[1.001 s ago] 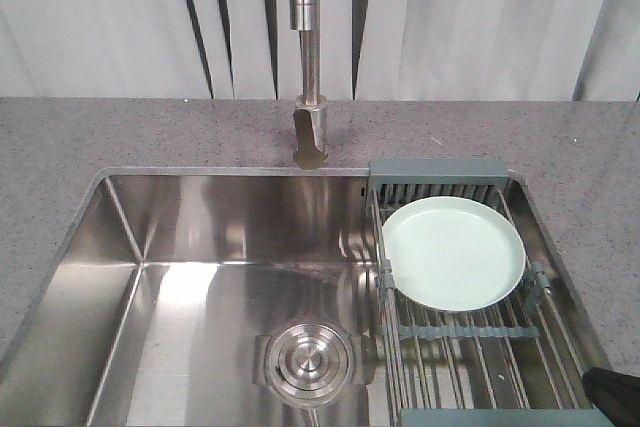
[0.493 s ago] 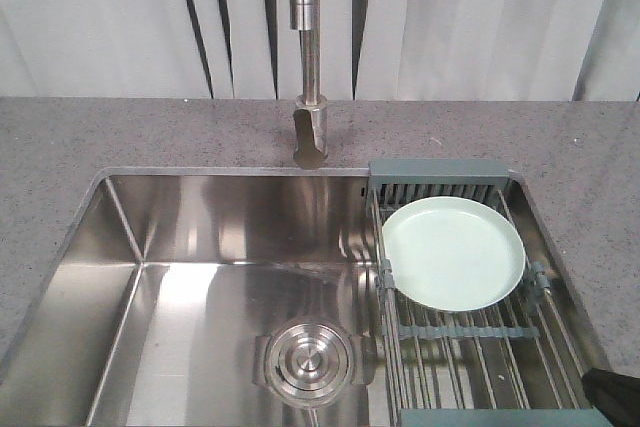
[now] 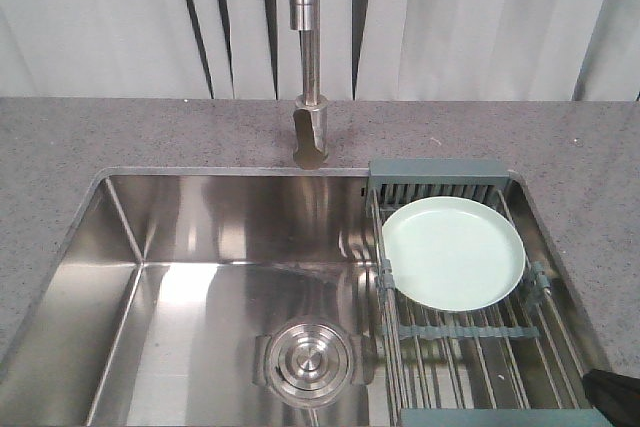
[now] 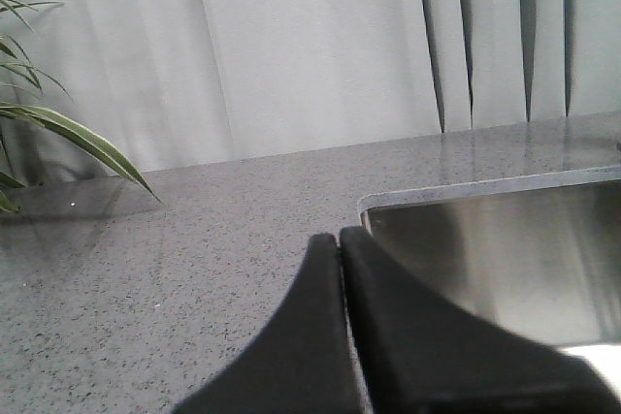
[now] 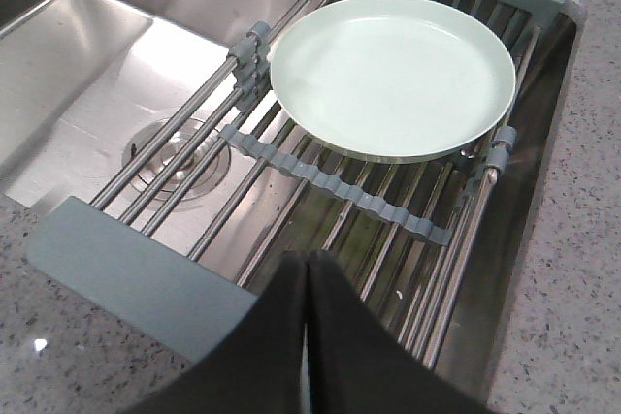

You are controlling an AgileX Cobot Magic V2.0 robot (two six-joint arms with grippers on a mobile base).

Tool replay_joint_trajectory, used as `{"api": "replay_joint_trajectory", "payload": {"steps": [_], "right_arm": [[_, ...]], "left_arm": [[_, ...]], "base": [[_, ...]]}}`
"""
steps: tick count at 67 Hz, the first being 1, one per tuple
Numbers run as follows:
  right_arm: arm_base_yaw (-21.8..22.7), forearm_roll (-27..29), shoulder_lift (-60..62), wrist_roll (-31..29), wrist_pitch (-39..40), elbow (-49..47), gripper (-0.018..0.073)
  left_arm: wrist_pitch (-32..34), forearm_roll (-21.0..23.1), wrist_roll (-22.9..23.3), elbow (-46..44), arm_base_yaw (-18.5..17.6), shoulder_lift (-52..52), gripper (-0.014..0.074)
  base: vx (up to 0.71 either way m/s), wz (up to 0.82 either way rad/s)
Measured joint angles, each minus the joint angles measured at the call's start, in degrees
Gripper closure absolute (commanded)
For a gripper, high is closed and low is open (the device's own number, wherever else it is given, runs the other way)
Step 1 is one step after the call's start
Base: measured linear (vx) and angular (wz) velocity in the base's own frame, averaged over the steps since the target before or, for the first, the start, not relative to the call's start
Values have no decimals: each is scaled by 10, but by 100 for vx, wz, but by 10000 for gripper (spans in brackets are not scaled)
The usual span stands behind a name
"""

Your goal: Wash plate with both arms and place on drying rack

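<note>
plate (image 5: 390, 75) lies flat on the rack (image 5: 320, 186), at its far end, face up and bare. no gripper touches it.

right gripper (image 5: 307, 264) has its two black fingers (image 5: 340, 327) pressed together with only a thin line between them. it holds nothing. it hangs over the near end of the rack, above the grey-blue end piece (image 5: 136, 273), and the plate is well apart from it, farther along the bars.

left gripper (image 4: 339, 239) also has its fingers (image 4: 388, 307) pressed tight together and holds nothing. it sits over the grey counter (image 4: 175, 269), just beside the left rim of the sink (image 4: 505, 249). thin green leaves (image 4: 68, 133) poke in at the left edge.

from the front, the plate (image 3: 453, 252) rests on the rack (image 3: 470, 332), which sits across the right side of the sink (image 3: 210, 277). the round drain (image 3: 308, 359) is in the sink floor, just left of the rack. the tap (image 3: 308, 57) stands behind the sink in the middle. a small black shape at the bottom right corner may be part of an arm, but it is too cut off to tell.
</note>
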State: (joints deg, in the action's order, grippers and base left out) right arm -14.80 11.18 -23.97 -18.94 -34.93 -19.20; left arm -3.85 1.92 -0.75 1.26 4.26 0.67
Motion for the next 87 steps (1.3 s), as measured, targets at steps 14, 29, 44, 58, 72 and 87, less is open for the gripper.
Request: {"api": "replay_joint_trajectory", "payload": {"steps": [14, 29, 44, 58, 72, 87], "right_arm": [[0, 0, 0, 0, 0, 0, 564], [0, 0, 0, 0, 0, 0, 564], [0, 0, 0, 0, 0, 0, 564], [0, 10, 58, 10, 6, 0, 564], [40, -49, 112, 105, 15, 0, 564], [80, -76, 145, 139, 43, 19, 564]], "left_arm": [[0, 0, 0, 0, 0, 0, 603], [0, 0, 2, 0, 0, 0, 603], [0, 0, 3, 0, 0, 0, 603], [0, 0, 3, 0, 0, 0, 603], [0, 0, 4, 0, 0, 0, 603], [0, 0, 4, 0, 0, 0, 603]], "base": [[0, 0], [0, 0], [0, 0], [0, 0], [0, 0], [0, 0]]}}
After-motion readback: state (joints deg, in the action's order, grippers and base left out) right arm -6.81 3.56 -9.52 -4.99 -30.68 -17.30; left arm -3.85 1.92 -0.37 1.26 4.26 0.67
